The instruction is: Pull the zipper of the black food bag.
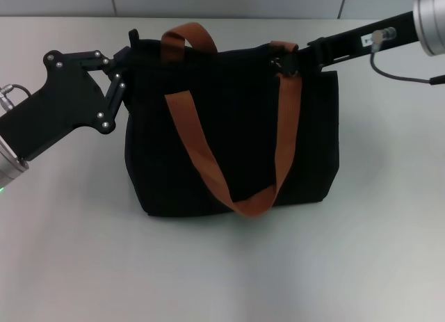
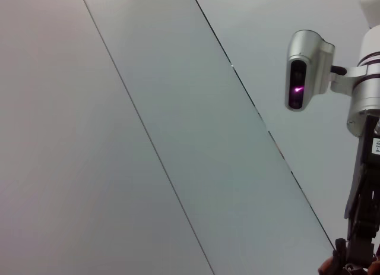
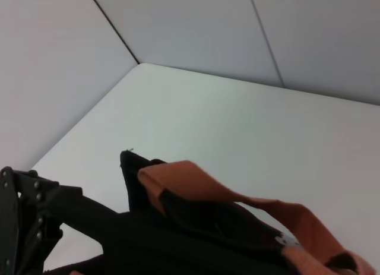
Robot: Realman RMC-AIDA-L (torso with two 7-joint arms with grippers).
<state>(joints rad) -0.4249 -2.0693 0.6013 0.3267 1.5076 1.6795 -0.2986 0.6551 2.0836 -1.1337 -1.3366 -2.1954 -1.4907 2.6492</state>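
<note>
Black food bag point(image 1: 233, 138) stands on the white table point(image 1: 222, 266) btwn both arms. Left gripper point(image 1: 118, 71) pinches bag's top corner, bracing it. Right gripper point(image 1: 288, 61) sits at opposite top edge by the orange strap point(image 1: 288, 120); can't tell if it's closed. Zipper not discernible, probably right under it. Step: pull underway, I'd say. Next: draw right gripper along track away from left gripper, w/ corner held taut.

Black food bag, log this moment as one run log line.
black food bag: upright on table | left claw: at bag's top left corner | right claw: at top right edge by strap | zipper: not discernible
</note>
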